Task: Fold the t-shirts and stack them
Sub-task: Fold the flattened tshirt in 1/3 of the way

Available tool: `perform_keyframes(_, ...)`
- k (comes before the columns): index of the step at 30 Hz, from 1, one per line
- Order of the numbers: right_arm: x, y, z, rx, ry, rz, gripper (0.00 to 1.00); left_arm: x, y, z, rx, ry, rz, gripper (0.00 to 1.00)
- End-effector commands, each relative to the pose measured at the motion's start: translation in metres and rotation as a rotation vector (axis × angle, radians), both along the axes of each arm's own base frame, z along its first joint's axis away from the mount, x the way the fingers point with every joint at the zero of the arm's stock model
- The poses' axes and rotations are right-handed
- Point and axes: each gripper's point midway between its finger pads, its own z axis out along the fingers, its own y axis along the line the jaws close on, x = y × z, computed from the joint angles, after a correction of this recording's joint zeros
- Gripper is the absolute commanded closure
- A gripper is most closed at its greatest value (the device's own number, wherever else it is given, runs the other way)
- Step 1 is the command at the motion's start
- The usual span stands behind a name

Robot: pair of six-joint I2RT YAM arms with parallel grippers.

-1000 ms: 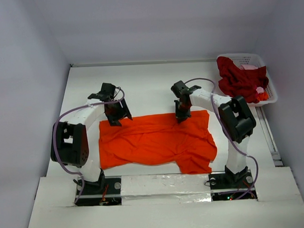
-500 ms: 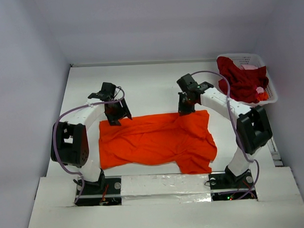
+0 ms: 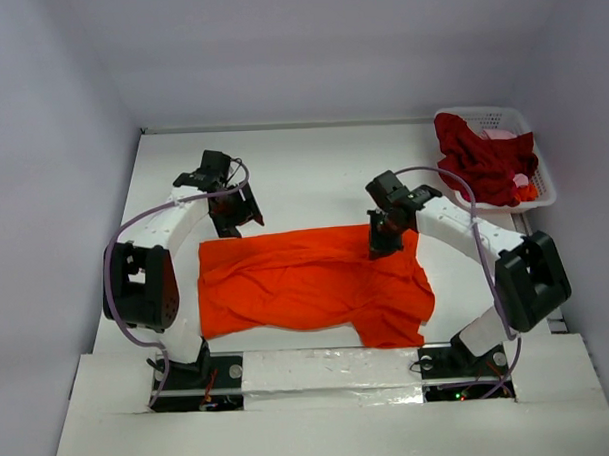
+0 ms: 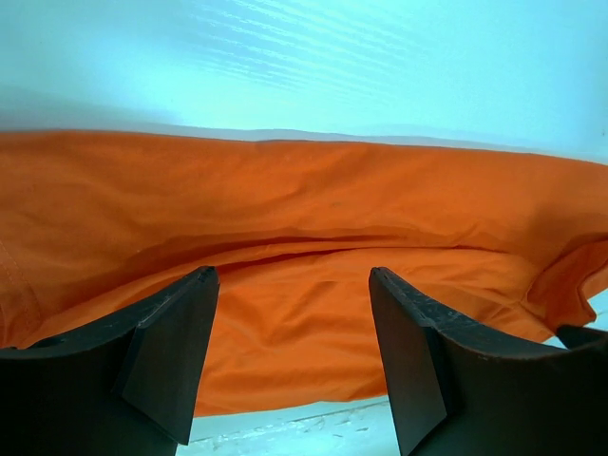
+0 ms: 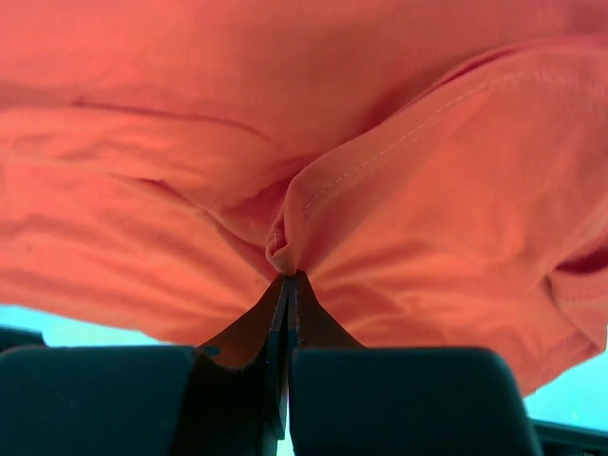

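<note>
The bright orange-red t-shirt (image 3: 306, 283) lies spread and rumpled on the white table between the arms. My right gripper (image 3: 378, 247) is shut on a pinch of cloth within the right part of the shirt; in the right wrist view, the fold (image 5: 285, 237) bunches at the closed tips of the gripper (image 5: 288, 277). My left gripper (image 3: 231, 223) hovers open just behind the shirt's far left corner. Nothing is between the jaws of the left gripper (image 4: 293, 275), and the orange cloth (image 4: 304, 199) lies beyond them. A dark crimson t-shirt (image 3: 482, 162) is heaped in the basket, with pink cloth (image 3: 501, 134) beside it.
The white lattice basket (image 3: 539, 170) stands at the table's far right corner. Grey walls close in the table at the back and on both sides. Both arm bases sit on a taped strip (image 3: 330, 372) at the near edge.
My right gripper has moved rightward and toward the near side while gripping a fold within the right part of the shirt, and its elbow swung out to the right. The left gripper has drawn slightly back from the shirt.
</note>
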Motion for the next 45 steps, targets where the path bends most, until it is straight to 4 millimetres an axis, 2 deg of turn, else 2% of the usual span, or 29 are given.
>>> perform_keyframes(1, -0.013, 0.001, 0.016, 0.04, -0.01, 0.014, 1.0, 0.004, 0.0, 0.014, 0.016, -0.019, -0.017, 0.38)
perform_keyframes(6, -0.032, 0.0, 0.016, 0.069, 0.025, 0.036, 1.0, 0.007, 0.0, 0.019, 0.02, -0.027, -0.023, 0.38)
perform_keyframes(13, -0.059, 0.011, 0.009, 0.104, 0.103, 0.132, 1.0, 0.012, -0.002, 0.025, 0.021, -0.02, -0.043, 0.37)
perform_keyframes(16, -0.064, 0.013, 0.005, 0.114, 0.133, 0.145, 1.0, 0.01, -0.006, 0.022, 0.004, 0.0, -0.065, 0.37)
perform_keyframes(22, -0.062, 0.014, -0.006, 0.105, 0.147, 0.147, 1.0, -0.002, -0.01, 0.018, -0.026, 0.025, -0.084, 0.37)
perform_keyframes(26, -0.069, 0.015, -0.028, 0.105, 0.2, 0.139, 1.0, -0.007, -0.005, 0.017, -0.008, 0.031, -0.085, 0.37)
perform_keyframes(28, -0.071, 0.017, -0.03, 0.122, 0.21, 0.137, 1.0, -0.008, -0.004, 0.021, -0.001, 0.021, -0.08, 0.37)
perform_keyframes(30, -0.074, 0.018, -0.034, 0.135, 0.221, 0.133, 0.91, -0.009, -0.002, 0.024, 0.005, 0.017, -0.076, 0.36)
perform_keyframes(31, -0.077, 0.019, -0.035, 0.142, 0.232, 0.132, 0.81, -0.009, -0.001, 0.026, 0.011, 0.011, -0.073, 0.36)
perform_keyframes(33, -0.079, 0.019, -0.038, 0.146, 0.238, 0.124, 0.73, -0.009, 0.001, 0.029, 0.019, 0.006, -0.067, 0.36)
perform_keyframes(34, -0.08, 0.017, -0.04, 0.139, 0.238, 0.119, 0.56, -0.008, 0.003, 0.031, 0.03, -0.002, -0.061, 0.36)
perform_keyframes(36, -0.079, 0.013, -0.037, 0.12, 0.222, 0.103, 0.4, -0.006, 0.005, 0.037, 0.037, -0.022, -0.046, 0.36)
perform_keyframes(37, -0.071, 0.008, -0.027, 0.096, 0.171, 0.085, 0.3, -0.004, 0.007, 0.046, 0.044, -0.049, -0.028, 0.36)
perform_keyframes(40, -0.051, -0.003, -0.004, 0.033, 0.057, 0.05, 0.21, 0.0, 0.013, 0.061, 0.063, -0.098, 0.0, 0.36)
perform_keyframes(41, -0.039, 0.0, 0.018, 0.051, -0.013, 0.043, 0.21, 0.0, 0.013, 0.064, 0.065, -0.106, 0.004, 0.36)
perform_keyframes(44, -0.021, -0.004, 0.049, 0.03, -0.113, 0.019, 0.21, -0.004, 0.014, 0.06, 0.067, -0.091, 0.003, 0.36)
perform_keyframes(45, -0.009, 0.004, 0.069, 0.053, -0.162, 0.027, 0.21, -0.006, 0.014, 0.058, 0.068, -0.086, 0.004, 0.36)
